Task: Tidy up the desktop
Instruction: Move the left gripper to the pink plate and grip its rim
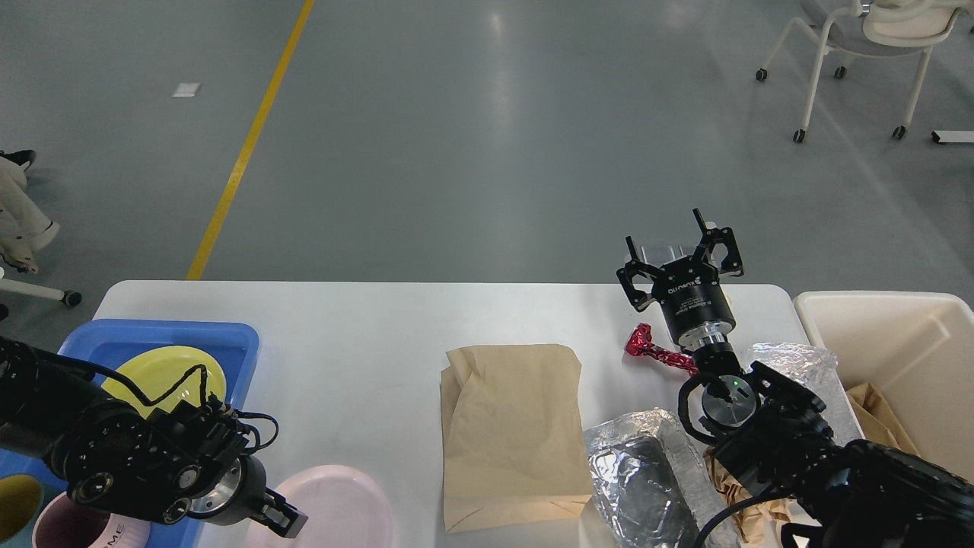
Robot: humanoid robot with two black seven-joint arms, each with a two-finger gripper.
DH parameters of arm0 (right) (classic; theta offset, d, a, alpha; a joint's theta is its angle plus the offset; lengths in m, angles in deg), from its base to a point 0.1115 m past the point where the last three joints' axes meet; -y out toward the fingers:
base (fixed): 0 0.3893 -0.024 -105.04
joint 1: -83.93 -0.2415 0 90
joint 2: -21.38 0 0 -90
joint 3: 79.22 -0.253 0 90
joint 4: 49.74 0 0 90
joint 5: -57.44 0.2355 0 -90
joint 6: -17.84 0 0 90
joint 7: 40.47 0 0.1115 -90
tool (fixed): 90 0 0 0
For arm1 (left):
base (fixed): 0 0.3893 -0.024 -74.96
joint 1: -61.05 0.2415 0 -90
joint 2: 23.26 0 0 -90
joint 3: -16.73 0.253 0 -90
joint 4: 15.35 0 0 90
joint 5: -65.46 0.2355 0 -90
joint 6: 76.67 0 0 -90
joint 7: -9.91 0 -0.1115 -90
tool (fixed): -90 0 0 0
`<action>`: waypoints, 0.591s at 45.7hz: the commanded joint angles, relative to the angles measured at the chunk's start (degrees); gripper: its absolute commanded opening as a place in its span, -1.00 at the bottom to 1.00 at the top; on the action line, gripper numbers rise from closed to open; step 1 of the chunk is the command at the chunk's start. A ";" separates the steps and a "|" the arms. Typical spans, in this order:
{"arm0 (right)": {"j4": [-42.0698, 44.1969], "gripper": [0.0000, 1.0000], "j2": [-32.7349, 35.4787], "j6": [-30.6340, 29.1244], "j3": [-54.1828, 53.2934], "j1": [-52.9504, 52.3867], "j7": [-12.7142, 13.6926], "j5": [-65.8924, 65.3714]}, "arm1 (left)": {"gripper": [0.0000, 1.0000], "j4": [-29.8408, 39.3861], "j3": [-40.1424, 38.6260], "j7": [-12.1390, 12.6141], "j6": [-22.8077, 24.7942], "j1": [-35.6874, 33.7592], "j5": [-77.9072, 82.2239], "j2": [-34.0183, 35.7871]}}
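Observation:
The white desktop (365, 327) fills the lower half of the head view. On it lie a flat brown paper bag (510, 426), a red foil wrapper (653, 348), a foil tray (639, 479) and crumpled foil (799, 364). A pink plate (342, 510) lies at the near edge. My left gripper (283, 521) is low at the pink plate's left rim; its fingers show as one dark block. My right gripper (679, 247) is open and empty, raised over the table's far right edge, behind the red wrapper.
A blue tray (190, 327) at the left holds a yellow plate (163, 369), a pink mug (68, 525) and a yellowish cup (14, 498). A cream bin (875, 298) with brown paper inside stands at the right. A wheeled chair (852, 46) stands far back.

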 commanded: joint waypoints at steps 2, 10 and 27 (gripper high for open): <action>0.00 1.00 0.01 0.00 0.00 0.00 0.00 0.00 | 0.32 -0.47 0.26 0.03 -0.04 0.56 0.00 0.68; 0.00 1.00 -0.08 0.00 0.00 0.00 0.00 0.00 | 0.15 -3.01 -0.44 0.20 -1.18 4.25 0.09 0.51; 0.00 1.00 0.01 0.00 0.00 0.00 0.00 0.00 | -0.40 -5.39 -0.97 0.20 -2.59 7.25 0.09 -0.02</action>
